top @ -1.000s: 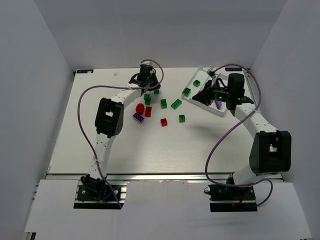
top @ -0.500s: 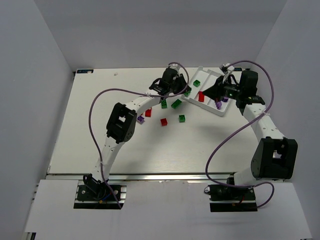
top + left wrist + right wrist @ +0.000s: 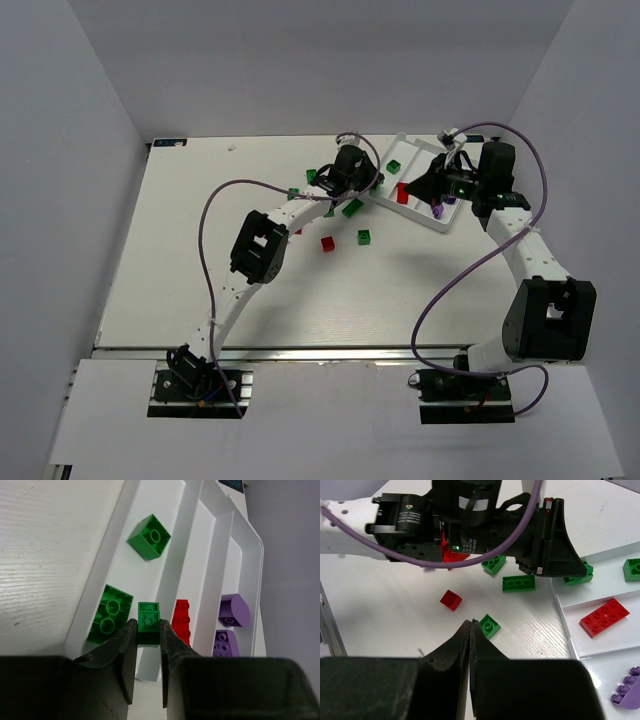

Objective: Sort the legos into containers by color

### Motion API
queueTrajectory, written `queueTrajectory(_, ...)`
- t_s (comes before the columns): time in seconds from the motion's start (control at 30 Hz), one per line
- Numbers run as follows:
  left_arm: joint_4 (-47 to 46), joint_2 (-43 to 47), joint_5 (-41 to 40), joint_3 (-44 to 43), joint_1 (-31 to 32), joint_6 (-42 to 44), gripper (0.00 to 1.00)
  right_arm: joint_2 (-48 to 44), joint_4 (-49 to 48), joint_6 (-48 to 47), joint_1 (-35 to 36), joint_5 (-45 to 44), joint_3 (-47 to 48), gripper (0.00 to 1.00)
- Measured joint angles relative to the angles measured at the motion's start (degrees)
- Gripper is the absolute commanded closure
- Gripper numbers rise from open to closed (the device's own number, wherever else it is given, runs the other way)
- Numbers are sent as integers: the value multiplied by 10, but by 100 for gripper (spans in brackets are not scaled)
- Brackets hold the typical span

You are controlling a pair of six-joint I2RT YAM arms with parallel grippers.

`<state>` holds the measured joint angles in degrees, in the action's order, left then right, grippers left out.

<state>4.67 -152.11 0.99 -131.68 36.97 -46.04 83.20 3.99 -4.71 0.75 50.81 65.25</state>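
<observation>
My left gripper is shut on a small green lego, held above the near end of the white tray. Its green compartment holds two green legos. A red lego lies in the middle one and purple legos in the far one. From above, the left gripper is at the tray's left edge. My right gripper is shut with nothing in it, above the table beside a green lego; from above the right gripper hangs over the tray.
Loose legos lie on the table left of the tray: green ones and a red cube. The right wrist view shows the left arm's wrist close ahead. White walls enclose the table.
My left arm has swung right from the pile of loose legos to the tray's edge, carrying the green lego. My right gripper has drawn back a little, and a red lego now shows in the tray.
</observation>
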Motion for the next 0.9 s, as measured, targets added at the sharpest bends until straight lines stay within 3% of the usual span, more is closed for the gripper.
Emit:
queueTrajectory(0.17, -3, -23, -13, -15, 0, -12, 56, 0, 2, 0, 0, 4, 0, 92)
queueTrajectory(0.27, -6, -24, -16, -14, 0, -18, 48, 0, 2, 0, 0, 4, 0, 89)
queueTrajectory(0.37, -13, -24, -17, -14, 2, -20, 45, 0, 2, -1, 0, 5, -1, 83)
queueTrajectory(0.53, -20, -23, -19, -14, 3, -19, 45, 0, 11, -19, 0, 21, -2, 59)
queueTrajectory(0.67, -21, 6, -31, 12, 1, -8, 51, 0, 49, -75, 0, 49, -2, 48)
queueTrajectory(0.73, -21, 47, -39, 53, -2, 0, 59, 0, 81, -115, 0, 70, 3, 37)
queueTrajectory(0.9, -37, 221, -53, 217, -23, 40, 85, 7, 200, -263, 9, 100, 44, 33)
